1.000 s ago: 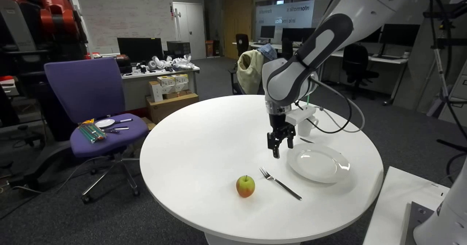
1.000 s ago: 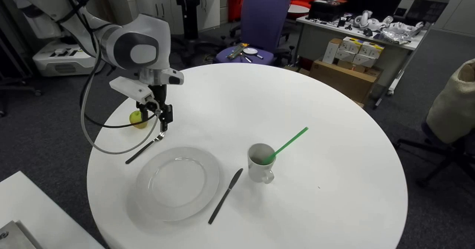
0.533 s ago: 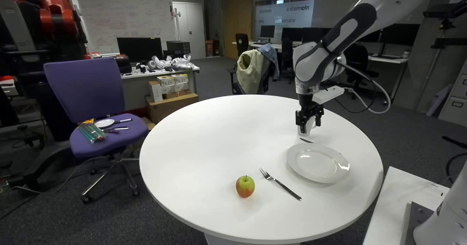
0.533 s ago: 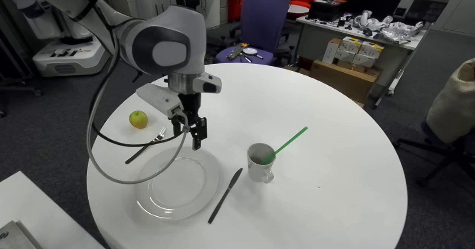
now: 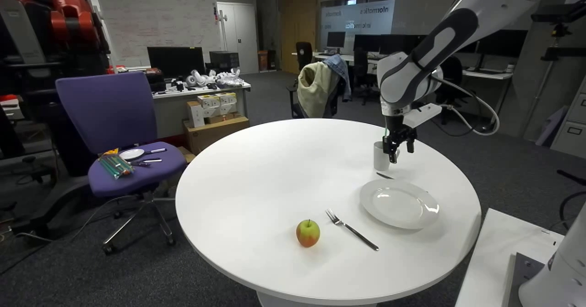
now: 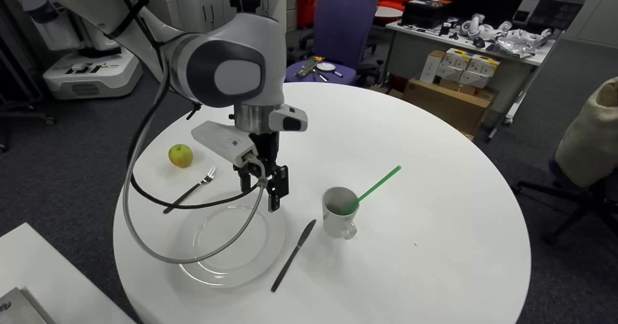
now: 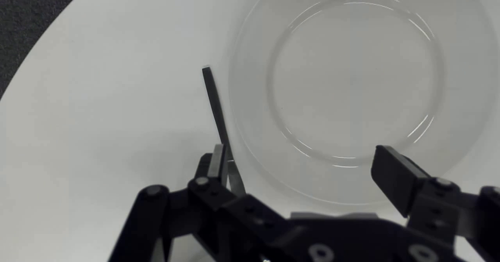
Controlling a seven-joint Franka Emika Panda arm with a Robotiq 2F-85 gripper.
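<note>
Jaws wide above one white plate [image 7: 355,78]

I count one of each thing laid on the round table [image 5: 256,197]: one plate, one knife [image 6: 295,251], one fork [image 5: 353,231], one apple [image 5: 308,234], one mug [image 6: 334,220] and one green straw [image 6: 379,184], which leans out of the mug. My jaws are spread wide and hang above the edge of the plate, both sides well apart.

The plate lies flat on the table, face up, between the fork and the knife. It is round, white and glossy, with a broad smooth rim and a moulded ring around its flat middle; thin curved glints run along that ring. In my wrist view it looks greyer, and one side of my jaws covers part of the knife. The mug stands upright just beside the knife's tip. The apple, green-yellow with a reddish blush, sits near the fork's tines.
</note>
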